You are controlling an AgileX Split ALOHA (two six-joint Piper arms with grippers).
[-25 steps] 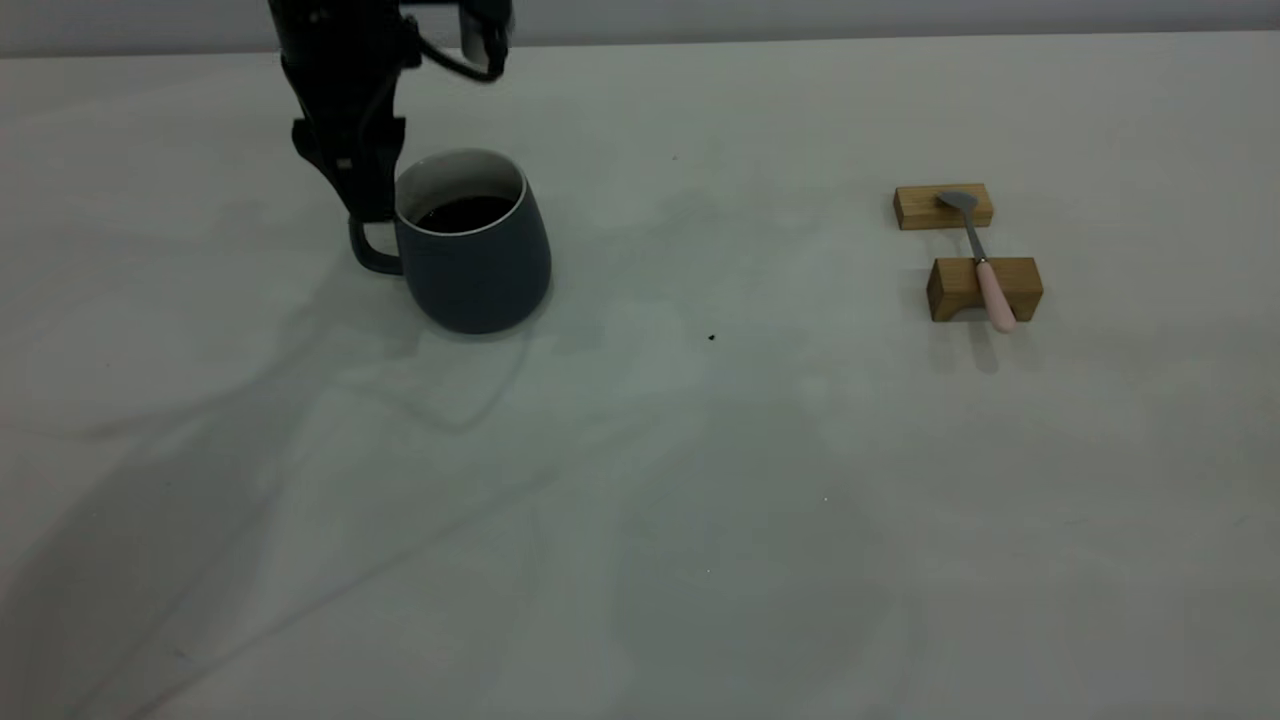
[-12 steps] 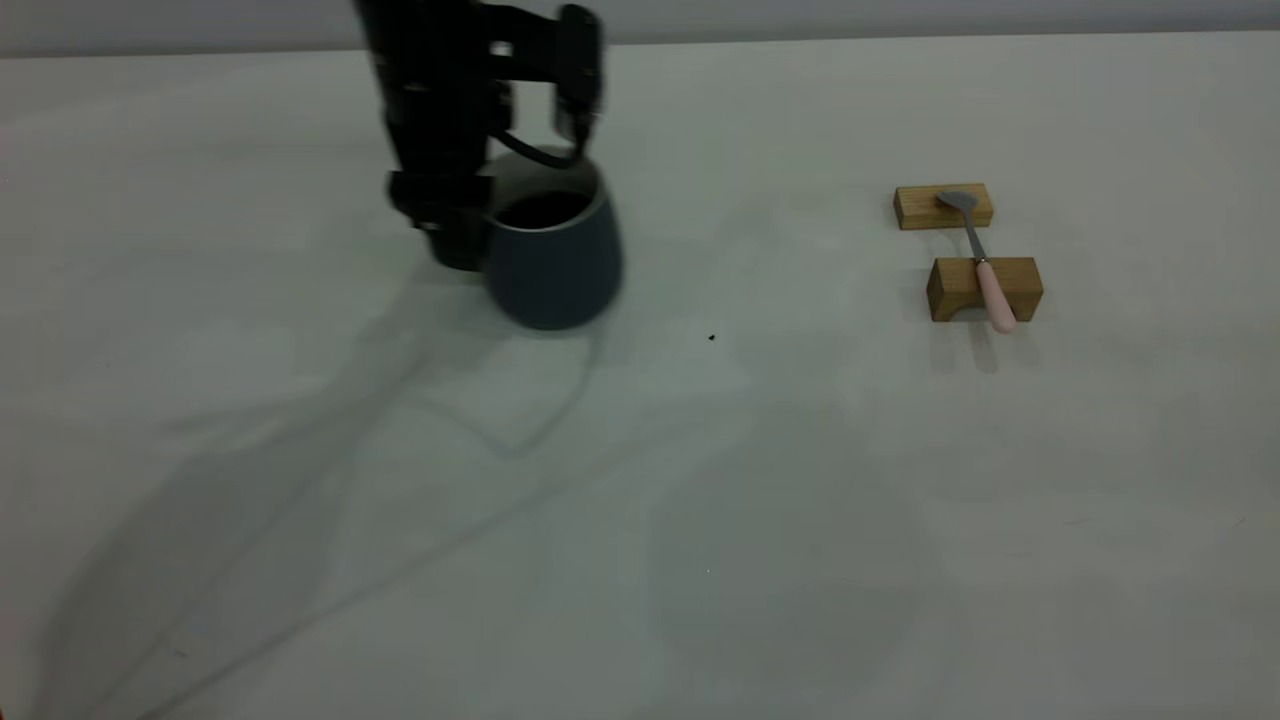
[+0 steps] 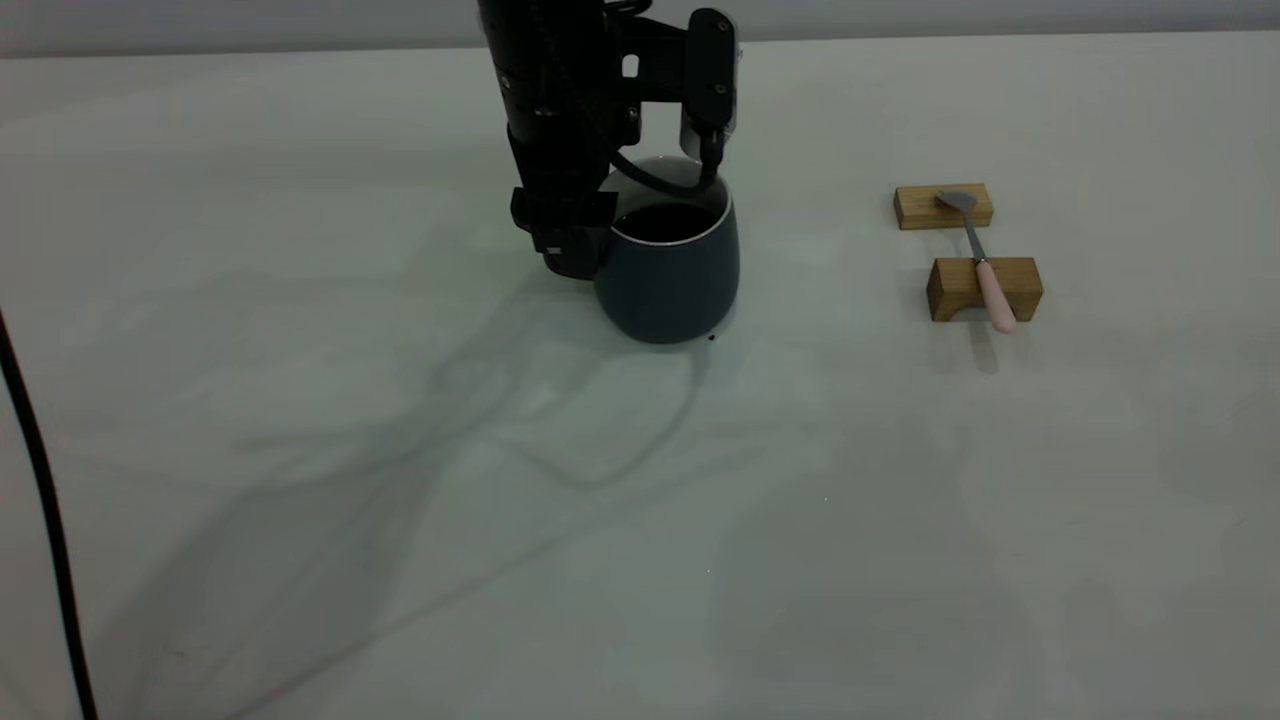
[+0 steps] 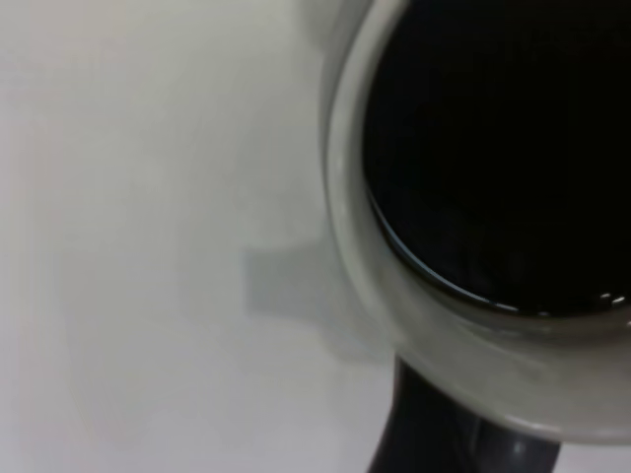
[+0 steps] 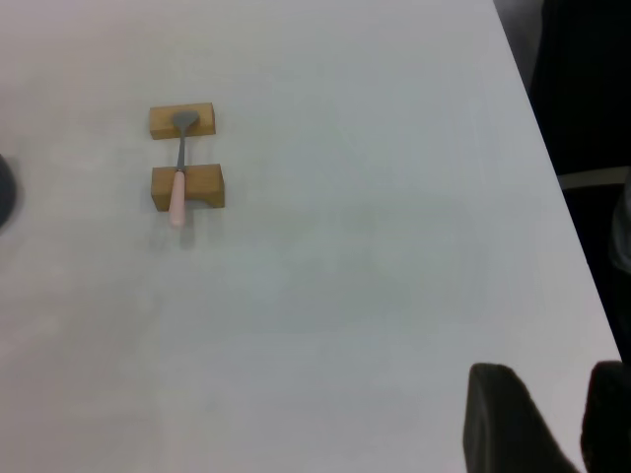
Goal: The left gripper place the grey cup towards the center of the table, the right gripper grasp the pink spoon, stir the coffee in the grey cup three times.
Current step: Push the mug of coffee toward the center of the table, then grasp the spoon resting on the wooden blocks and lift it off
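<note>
The grey cup [image 3: 668, 285] is near the middle of the table [image 3: 640, 500], and dark coffee [image 3: 665, 222] shows inside its white rim. My left gripper [image 3: 572, 255] comes down at the cup's left side, open around the handle, which it hides. From the left wrist I look down on the rim [image 4: 394, 296] and the coffee [image 4: 503, 148]. The pink spoon [image 3: 985, 270] lies across two wooden blocks at the right, also seen from the right wrist [image 5: 178, 187]. My right gripper [image 5: 550, 379] hangs open and empty, far from the spoon near the table's edge.
The spoon's bowl rests on the far wooden block [image 3: 943, 207] and its handle on the near block [image 3: 960, 290]. A black cable [image 3: 40, 500] runs down the left edge. A dark speck [image 3: 711, 337] sits by the cup's base. The table edge [image 5: 552, 158] shows in the right wrist view.
My left gripper has moved the grey cup to the right, from the table's left part to near its middle. The spoon and blocks have not moved.
</note>
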